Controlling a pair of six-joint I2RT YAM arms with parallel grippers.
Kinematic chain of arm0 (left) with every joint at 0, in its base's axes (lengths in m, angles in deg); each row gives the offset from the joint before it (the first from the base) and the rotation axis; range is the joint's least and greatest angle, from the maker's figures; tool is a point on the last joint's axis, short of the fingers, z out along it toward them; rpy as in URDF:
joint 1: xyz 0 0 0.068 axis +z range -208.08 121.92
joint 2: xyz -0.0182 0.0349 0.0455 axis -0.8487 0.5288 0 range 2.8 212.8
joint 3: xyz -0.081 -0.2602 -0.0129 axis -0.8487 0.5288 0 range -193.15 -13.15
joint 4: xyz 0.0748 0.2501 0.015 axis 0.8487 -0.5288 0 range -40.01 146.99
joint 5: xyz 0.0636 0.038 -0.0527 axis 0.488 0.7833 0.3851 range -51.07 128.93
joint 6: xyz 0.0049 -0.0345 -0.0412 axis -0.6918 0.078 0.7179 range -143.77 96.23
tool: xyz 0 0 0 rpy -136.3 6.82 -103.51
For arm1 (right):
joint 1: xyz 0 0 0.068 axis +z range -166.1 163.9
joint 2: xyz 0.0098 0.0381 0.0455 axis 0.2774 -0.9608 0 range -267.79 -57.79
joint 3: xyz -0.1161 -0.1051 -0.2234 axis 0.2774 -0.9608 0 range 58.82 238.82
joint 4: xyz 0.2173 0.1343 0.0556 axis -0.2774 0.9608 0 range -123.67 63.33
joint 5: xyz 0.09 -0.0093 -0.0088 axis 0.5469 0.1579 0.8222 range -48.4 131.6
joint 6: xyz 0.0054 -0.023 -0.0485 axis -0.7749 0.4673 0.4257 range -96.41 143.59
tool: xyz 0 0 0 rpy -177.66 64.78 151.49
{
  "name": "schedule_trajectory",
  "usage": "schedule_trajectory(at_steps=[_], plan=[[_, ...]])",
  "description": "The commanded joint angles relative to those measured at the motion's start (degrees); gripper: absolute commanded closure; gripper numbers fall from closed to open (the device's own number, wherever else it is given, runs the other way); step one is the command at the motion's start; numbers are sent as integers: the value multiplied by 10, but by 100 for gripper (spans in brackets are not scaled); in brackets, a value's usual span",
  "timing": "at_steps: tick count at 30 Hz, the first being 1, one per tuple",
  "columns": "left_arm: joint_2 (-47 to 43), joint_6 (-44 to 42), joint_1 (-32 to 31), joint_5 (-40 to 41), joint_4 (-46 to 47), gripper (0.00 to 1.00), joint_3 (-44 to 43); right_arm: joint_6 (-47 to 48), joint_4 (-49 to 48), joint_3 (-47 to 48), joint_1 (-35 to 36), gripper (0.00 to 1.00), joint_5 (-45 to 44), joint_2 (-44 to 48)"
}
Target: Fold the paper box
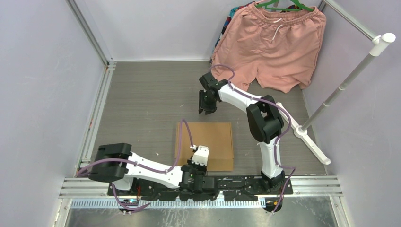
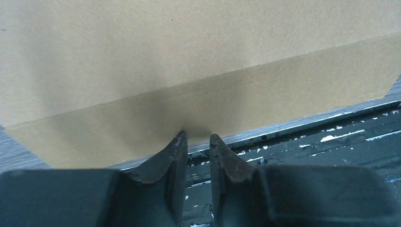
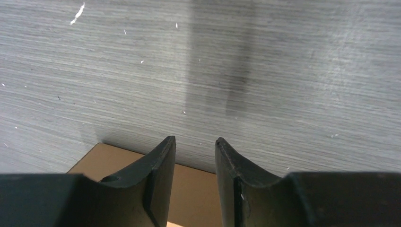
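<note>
Brown paper box (image 1: 208,137) lies flat; our left claw (image 2: 197,136) and right claw (image 3: 194,140) are loose, holding nothing. Next we should pinch 1 edge.

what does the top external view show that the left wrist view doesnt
Only top external: the whole paper box outline, the right gripper near its far edge, and the pink shorts hanging at the back. Both: the fold crease across the cardboard and the left gripper, slightly open at the box's near edge, and the brown box itself.
</note>
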Motion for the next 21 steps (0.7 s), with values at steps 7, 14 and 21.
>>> schedule_trajectory(at_steps=[7,14,21], plan=[[1,-29,56,-18,111,72,49,-18,-26,-54,26,58,9,30],[-6,-55,107,-29,133,52,73,-20,-43,-87,35,58,6,25],[-17,-102,154,-51,189,52,105,-9,-42,-80,41,59,13,10]])
